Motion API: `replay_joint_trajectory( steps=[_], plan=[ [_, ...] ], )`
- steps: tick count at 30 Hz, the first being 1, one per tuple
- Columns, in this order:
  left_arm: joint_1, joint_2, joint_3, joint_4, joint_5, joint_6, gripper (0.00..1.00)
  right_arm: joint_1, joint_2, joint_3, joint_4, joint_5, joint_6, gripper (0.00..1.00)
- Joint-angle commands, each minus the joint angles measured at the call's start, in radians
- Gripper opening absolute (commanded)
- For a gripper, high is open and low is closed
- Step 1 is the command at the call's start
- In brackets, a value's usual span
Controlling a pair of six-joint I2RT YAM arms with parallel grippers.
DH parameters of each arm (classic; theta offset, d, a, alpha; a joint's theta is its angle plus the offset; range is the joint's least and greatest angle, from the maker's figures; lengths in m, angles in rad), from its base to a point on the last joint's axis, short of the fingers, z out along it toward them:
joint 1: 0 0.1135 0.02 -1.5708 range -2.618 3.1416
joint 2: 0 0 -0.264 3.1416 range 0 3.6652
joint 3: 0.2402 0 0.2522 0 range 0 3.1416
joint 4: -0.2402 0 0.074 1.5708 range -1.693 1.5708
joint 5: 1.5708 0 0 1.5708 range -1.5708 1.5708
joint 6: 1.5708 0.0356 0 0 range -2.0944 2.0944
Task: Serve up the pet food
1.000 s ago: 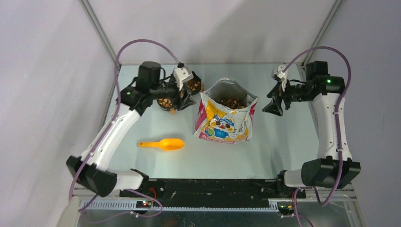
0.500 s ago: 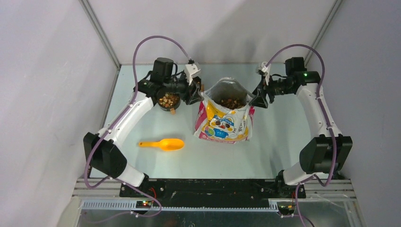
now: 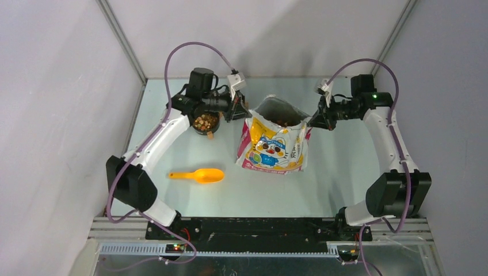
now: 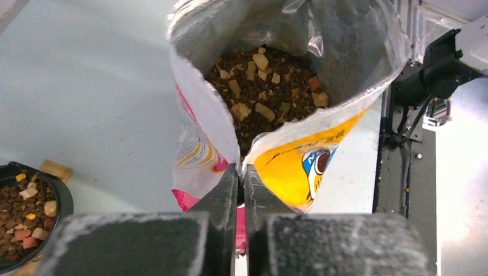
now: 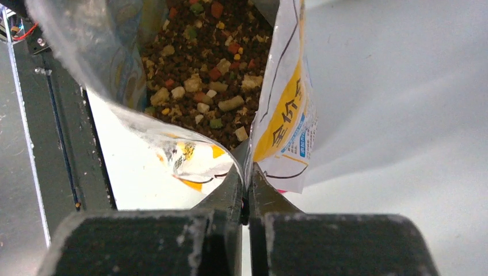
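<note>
An open cartoon-cat bag (image 3: pixel 272 146) stands mid-table, and inside it lies the pet food (image 4: pixel 262 95) (image 5: pixel 201 75), brown kibble with coloured bits. My left gripper (image 3: pixel 240 110) (image 4: pixel 241 169) is shut on the bag's left top corner. On the opposite side, my right gripper (image 3: pixel 313 119) (image 5: pixel 247 172) pinches the bag's right top corner. A black bowl (image 3: pixel 205 123) (image 4: pixel 62 198) holding more kibble sits just left of the bag, under the left wrist.
An orange scoop (image 3: pixel 199 175) lies on the table in front of the bowl. A small tan block (image 4: pixel 56 170) rests beside the bowl. The enclosure walls stand close on the left, right and back.
Both grippers moved in to the bag's top corners and closed on its rim. The bag's mouth is now pulled narrower and more stretched sideways.
</note>
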Motion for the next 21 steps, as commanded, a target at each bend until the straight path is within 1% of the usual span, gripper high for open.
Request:
replay_joint_trajectory(
  steps=[1, 3, 5, 7, 9, 11, 12, 13, 14, 17, 19, 20, 21],
  plan=[
    [0.064, -0.105, -0.061, 0.143, 0.105, -0.099, 0.0, -0.054, -0.14, -0.011, -0.118, -0.071, -0.106, 0.0],
    [0.089, -0.16, -0.13, 0.153, 0.11, -0.112, 0.0, -0.091, -0.192, -0.013, -0.259, -0.08, -0.18, 0.0],
    [0.112, -0.208, -0.167, 0.146, 0.111, -0.113, 0.0, -0.12, -0.248, -0.014, -0.349, -0.077, -0.247, 0.0],
    [0.126, -0.248, -0.191, 0.139, 0.115, -0.113, 0.0, -0.152, -0.298, -0.018, -0.397, -0.059, -0.292, 0.0],
    [0.13, -0.273, -0.215, 0.151, 0.12, -0.133, 0.0, -0.186, -0.332, -0.042, -0.404, -0.053, -0.31, 0.0],
    [0.129, -0.283, -0.252, 0.226, 0.134, -0.214, 0.0, -0.208, -0.332, -0.068, -0.417, -0.06, -0.329, 0.0],
    [0.129, -0.286, -0.266, 0.297, 0.139, -0.284, 0.0, -0.212, -0.325, -0.07, -0.425, -0.064, -0.342, 0.0],
    [0.126, -0.287, -0.294, 0.331, 0.144, -0.347, 0.0, -0.218, -0.309, -0.071, -0.436, -0.066, -0.347, 0.0],
    [0.125, -0.29, -0.305, 0.383, 0.145, -0.372, 0.0, -0.219, -0.302, -0.071, -0.441, -0.066, -0.354, 0.0],
    [0.114, -0.31, -0.358, 0.426, 0.155, -0.428, 0.0, -0.196, -0.29, -0.07, -0.395, -0.057, -0.294, 0.0],
    [0.108, -0.322, -0.378, 0.446, 0.178, -0.432, 0.0, -0.154, -0.301, -0.071, -0.36, -0.03, -0.25, 0.16],
    [0.102, -0.326, -0.376, 0.412, 0.187, -0.413, 0.02, -0.137, -0.311, -0.07, -0.351, -0.005, -0.229, 0.28],
    [0.098, -0.336, -0.349, 0.375, 0.189, -0.326, 0.11, -0.108, -0.316, -0.071, -0.334, 0.007, -0.219, 0.34]
  ],
)
